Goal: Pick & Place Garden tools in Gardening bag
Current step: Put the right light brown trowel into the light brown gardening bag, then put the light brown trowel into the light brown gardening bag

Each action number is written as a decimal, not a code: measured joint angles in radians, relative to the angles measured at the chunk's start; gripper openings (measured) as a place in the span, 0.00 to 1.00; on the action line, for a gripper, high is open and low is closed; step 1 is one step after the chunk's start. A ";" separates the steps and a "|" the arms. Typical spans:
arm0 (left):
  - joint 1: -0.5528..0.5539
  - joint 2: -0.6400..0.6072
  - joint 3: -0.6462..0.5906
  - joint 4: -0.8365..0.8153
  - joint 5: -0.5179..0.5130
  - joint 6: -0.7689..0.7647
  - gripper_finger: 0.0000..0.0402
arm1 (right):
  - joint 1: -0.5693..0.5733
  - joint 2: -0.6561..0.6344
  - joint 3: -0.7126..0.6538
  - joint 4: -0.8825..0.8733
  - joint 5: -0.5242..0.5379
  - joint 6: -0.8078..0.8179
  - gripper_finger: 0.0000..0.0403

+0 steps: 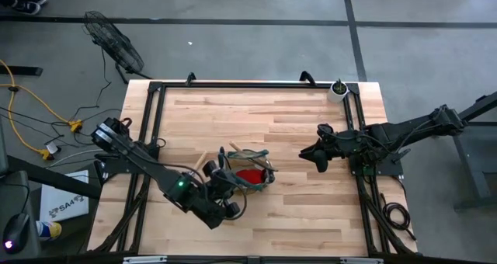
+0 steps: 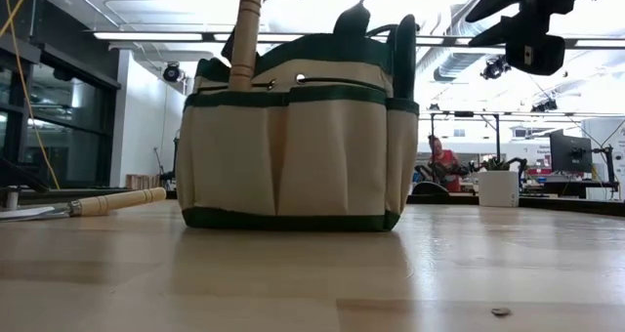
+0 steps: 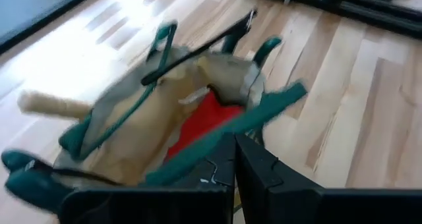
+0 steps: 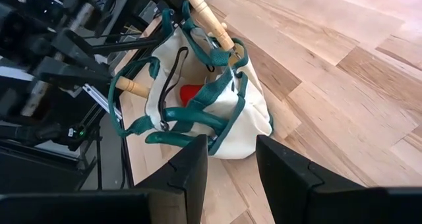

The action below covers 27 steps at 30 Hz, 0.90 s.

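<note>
While the gardening bag stands upright on the wooden table, slightly toward the left arm's side, the left gripper sits right at its rim, fingers drawn close together; whether they pinch the bag's green trim cannot be told. Inside the bag lies a red glove. One wooden tool handle sticks up from an outer pocket; another wooden-handled tool lies flat on the table beside the bag. Right gripper hovers well apart from the bag, fingers spread, empty. A white pot with a plant stands at the far table corner.
</note>
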 joint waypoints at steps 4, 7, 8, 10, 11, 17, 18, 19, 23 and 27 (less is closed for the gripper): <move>0.000 -0.007 0.043 -0.053 -0.012 0.029 0.00 | 0.000 0.000 0.000 -0.002 -0.002 0.000 0.30; 0.001 -0.010 0.073 -0.116 -0.023 0.031 0.00 | 0.000 0.000 0.000 -0.001 -0.002 0.016 0.30; 0.001 -0.010 0.081 -0.139 -0.032 0.028 0.00 | 0.000 0.000 0.000 -0.002 -0.001 0.021 0.30; 0.001 -0.010 0.098 -0.188 -0.044 0.007 0.00 | 0.000 0.000 0.000 -0.002 -0.001 0.027 0.30; 0.001 -0.010 0.106 -0.221 -0.047 -0.005 0.00 | 0.000 0.000 0.000 -0.001 -0.001 0.027 0.30; -0.001 -0.011 0.116 -0.380 -0.049 -0.088 0.00 | 0.000 0.000 0.000 -0.001 0.000 0.031 0.30; -0.007 -0.011 0.116 -0.410 -0.051 -0.106 0.00 | 0.000 0.000 0.000 -0.001 0.001 0.031 0.30; -0.012 -0.011 0.116 -0.441 -0.058 -0.128 0.00 | 0.000 0.000 0.000 -0.001 0.001 0.031 0.30; -0.044 -0.011 0.116 -0.586 -0.081 -0.258 0.00 | 0.000 0.000 0.000 0.000 0.001 0.031 0.30; -0.087 -0.024 0.116 -0.770 -0.093 -0.432 0.00 | -0.001 0.000 0.000 0.001 0.001 0.054 0.30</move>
